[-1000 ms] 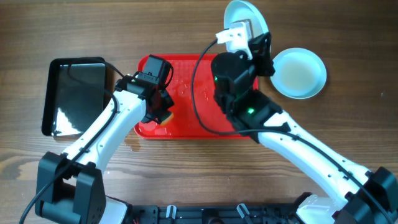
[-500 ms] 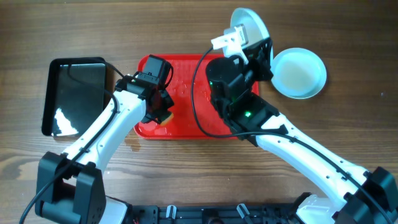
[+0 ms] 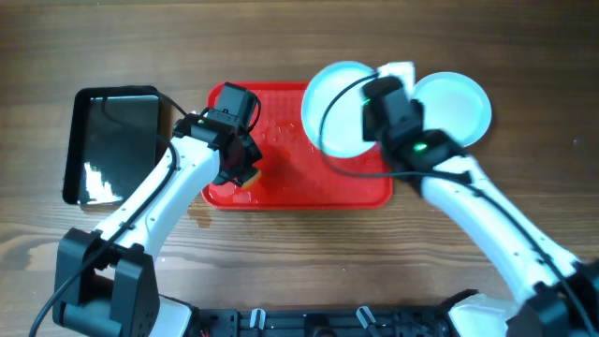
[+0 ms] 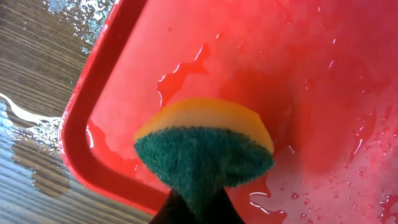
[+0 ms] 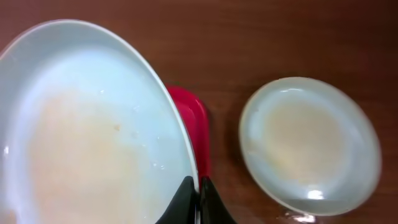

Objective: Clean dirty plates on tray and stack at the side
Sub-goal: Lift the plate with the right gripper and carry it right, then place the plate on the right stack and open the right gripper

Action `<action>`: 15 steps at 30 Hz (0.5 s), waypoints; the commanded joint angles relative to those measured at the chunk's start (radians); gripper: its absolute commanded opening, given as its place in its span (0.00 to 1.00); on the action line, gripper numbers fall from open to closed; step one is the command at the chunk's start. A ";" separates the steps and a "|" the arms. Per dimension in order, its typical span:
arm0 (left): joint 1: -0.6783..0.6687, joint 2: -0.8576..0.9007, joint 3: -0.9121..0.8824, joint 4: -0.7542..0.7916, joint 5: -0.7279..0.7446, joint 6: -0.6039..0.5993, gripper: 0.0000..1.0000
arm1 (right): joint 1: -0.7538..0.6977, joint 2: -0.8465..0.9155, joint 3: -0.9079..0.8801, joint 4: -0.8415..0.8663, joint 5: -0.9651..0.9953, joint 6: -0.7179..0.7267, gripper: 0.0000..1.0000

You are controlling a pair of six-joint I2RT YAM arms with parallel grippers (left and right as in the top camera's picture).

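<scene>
The red tray [image 3: 281, 192] lies mid-table, wet with droplets. My left gripper [image 3: 245, 171] is shut on a yellow and green sponge [image 4: 205, 149], which hangs just above the tray's [image 4: 93, 112] front left corner; the left gripper [image 4: 196, 208] shows only as dark finger bases. My right gripper [image 3: 368, 112] is shut on the rim of one plate [image 3: 335, 108], held face up over the tray's back right corner. In the right wrist view the right gripper [image 5: 199, 186] pinches that plate [image 5: 81, 137], which has a faint tan film. Another plate [image 3: 459, 110] [image 5: 311, 143] rests on the table to the right.
A glossy black tray [image 3: 112, 140] lies at the left of the table. Water puddles [image 4: 37, 155] spread on the wood by the red tray's front left corner. The red tray's corner [image 5: 194, 124] shows under the held plate.
My right arm came down and turned the plate from standing on edge beyond the tray's far rim to face up over its back right corner. The left arm stayed still.
</scene>
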 commanded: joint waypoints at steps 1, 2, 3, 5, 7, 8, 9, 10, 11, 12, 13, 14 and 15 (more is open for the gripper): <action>0.004 0.006 -0.005 0.004 0.001 0.021 0.04 | -0.231 -0.064 0.045 -0.021 -0.390 0.102 0.04; 0.004 0.006 -0.005 0.006 0.001 0.021 0.04 | -0.296 -0.055 0.044 -0.037 -0.419 0.115 0.04; 0.004 0.006 -0.005 0.009 0.001 0.021 0.04 | -0.341 -0.046 0.042 -0.046 -0.431 0.115 0.04; 0.004 0.006 -0.005 0.016 0.002 0.020 0.04 | -0.476 -0.005 0.026 -0.056 -0.436 0.114 0.04; 0.004 0.006 -0.005 0.019 0.002 0.020 0.04 | -0.562 0.042 0.018 -0.056 -0.443 0.116 0.04; 0.004 0.006 -0.005 0.019 0.002 0.020 0.04 | -0.588 0.061 0.018 -0.056 -0.454 0.115 0.04; 0.004 0.006 -0.005 0.018 0.002 0.021 0.04 | -0.615 0.088 0.018 -0.055 -0.454 0.114 0.04; 0.004 0.006 -0.005 0.018 0.002 0.021 0.04 | -0.639 0.114 0.018 -0.050 -0.454 0.115 0.04; 0.004 0.006 -0.005 0.018 0.001 0.021 0.04 | -0.656 0.142 0.018 -0.037 -0.454 0.115 0.04; 0.004 0.006 -0.005 0.019 0.001 0.021 0.04 | -0.671 0.172 0.018 -0.021 -0.454 0.116 0.04; 0.004 0.006 -0.005 0.019 0.001 0.021 0.04 | -0.678 0.189 0.018 -0.012 -0.454 0.116 0.04; 0.004 0.006 -0.005 0.019 0.001 0.021 0.04 | -0.684 0.210 0.018 -0.005 -0.450 0.117 0.04; 0.004 0.006 -0.005 0.019 0.001 0.021 0.04 | -0.689 0.229 0.018 0.002 -0.442 0.122 0.04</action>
